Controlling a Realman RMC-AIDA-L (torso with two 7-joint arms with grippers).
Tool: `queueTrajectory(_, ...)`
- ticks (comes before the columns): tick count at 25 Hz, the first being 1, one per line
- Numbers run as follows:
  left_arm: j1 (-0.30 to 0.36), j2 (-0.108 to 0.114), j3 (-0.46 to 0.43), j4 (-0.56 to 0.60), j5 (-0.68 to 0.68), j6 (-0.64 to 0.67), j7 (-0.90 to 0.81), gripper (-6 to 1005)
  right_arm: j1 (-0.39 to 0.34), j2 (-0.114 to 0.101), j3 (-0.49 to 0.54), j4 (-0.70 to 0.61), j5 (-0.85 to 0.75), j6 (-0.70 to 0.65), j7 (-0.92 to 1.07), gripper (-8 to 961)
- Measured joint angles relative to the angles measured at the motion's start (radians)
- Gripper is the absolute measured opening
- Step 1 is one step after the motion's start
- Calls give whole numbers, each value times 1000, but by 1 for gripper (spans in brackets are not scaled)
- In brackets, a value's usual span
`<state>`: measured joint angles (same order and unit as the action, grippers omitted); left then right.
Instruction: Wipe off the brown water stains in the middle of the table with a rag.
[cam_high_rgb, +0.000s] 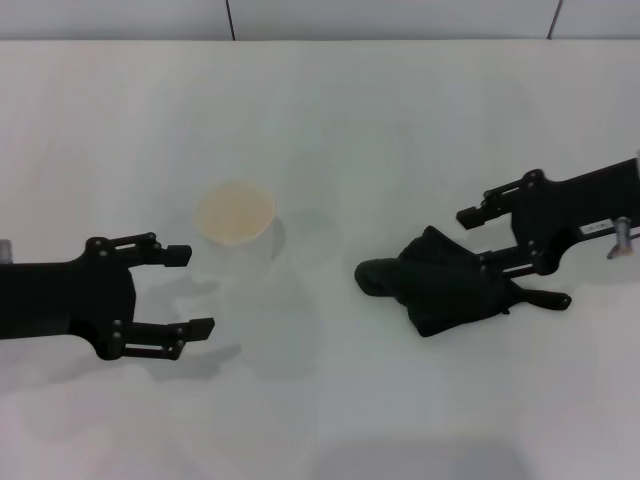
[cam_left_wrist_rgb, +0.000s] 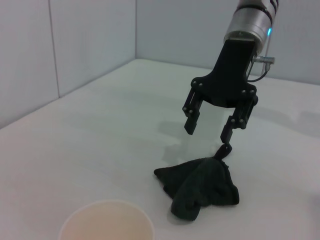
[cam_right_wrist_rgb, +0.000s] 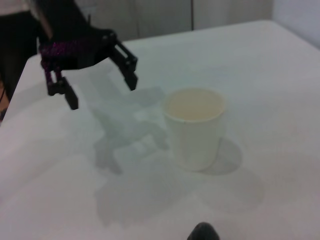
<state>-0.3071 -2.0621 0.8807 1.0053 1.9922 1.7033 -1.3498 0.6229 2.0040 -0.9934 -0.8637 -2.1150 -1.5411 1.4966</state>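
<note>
Head view looks steeply down from above onto the white table, far wall edge along the top, both arms entering from the sides. Left wrist view sits low, near the cup rim, facing across the table toward the right gripper and rag. Right wrist view faces the opposite way, past the cup toward the left gripper; all three views share the cup.

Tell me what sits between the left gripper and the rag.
In the head view, an upright white paper cup stands between the open left gripper and the black rag; otherwise only bare table.
</note>
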Motion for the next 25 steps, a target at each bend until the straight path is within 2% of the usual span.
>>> queueTrajectory(7,5,-4,-60,-19,-1,45,55,890,14,-7,64,73,24,2,-42,571)
queueTrajectory(15,-3,-1,-63,-26,-1,43,76,890,30,2,75,101,32,44,-39,579)
queueTrajectory(25,-8,-1,-65,-38,-2,21,82,890,25,2,73,97,40,57,-39,579)
